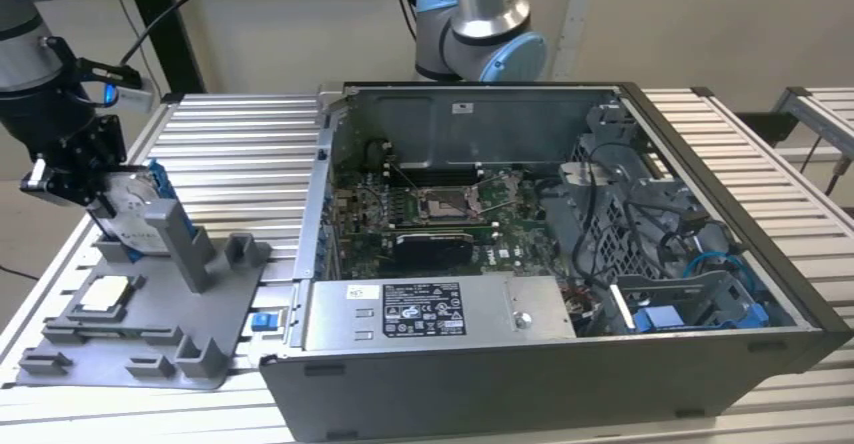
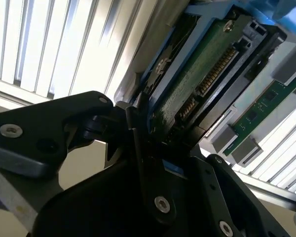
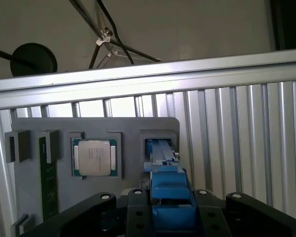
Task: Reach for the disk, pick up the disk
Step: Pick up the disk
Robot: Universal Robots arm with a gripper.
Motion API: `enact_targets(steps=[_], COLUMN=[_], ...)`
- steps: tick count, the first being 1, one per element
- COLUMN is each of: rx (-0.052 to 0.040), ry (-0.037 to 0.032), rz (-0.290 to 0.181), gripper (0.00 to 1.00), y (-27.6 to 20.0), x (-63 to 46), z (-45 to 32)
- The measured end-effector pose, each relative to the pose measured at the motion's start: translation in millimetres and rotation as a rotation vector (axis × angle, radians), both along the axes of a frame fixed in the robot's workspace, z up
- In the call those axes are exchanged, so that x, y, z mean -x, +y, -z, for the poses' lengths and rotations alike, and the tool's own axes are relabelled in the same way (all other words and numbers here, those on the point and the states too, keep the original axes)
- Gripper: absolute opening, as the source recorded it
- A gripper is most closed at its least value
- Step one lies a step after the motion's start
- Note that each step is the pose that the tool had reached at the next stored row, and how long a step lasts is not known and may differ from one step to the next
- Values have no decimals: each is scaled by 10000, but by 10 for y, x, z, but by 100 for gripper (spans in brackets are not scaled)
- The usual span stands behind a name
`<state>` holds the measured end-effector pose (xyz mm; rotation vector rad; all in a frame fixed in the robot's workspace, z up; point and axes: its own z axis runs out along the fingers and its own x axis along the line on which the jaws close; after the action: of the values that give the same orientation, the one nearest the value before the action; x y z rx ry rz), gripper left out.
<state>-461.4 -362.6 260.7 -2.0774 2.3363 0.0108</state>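
In the exterior view, the gripper is seen at the worktop's edge on the exterior view's left, lowered over a grey tray near the front corner. The disk is held there on edge and tilted, its white label turned outward and a blue rail along its side, just behind a grey post of the tray. Whether its lower end rests in the tray's slot cannot be told.

The disk's other face is shown in the second wrist view: a green circuit board framed by blue rails, with a black finger pressed against one rail. In the first wrist view the disk is seen edge-on between the finger mounts, above the slot. The fingers appear closed on the disk's sides.

Further pockets of the tray are seen in the first wrist view: a square chip is seated in one, and a green memory stick lies in a channel beside it.

A computer case is laid open on the middle of the worktop, with a motherboard, a power supply and cables inside. A second arm is mounted behind the far edge. The worktop is made of ribbed aluminium slats; a pale wall is seen behind it.
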Motion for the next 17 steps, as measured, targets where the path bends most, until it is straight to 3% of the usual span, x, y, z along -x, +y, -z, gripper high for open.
enact_targets(steps=[9,17], rx=[-2,0], ry=[-4,0], rz=[1,1], gripper=[0,0], y=[0,0], x=[0,0], z=[-20,-162])
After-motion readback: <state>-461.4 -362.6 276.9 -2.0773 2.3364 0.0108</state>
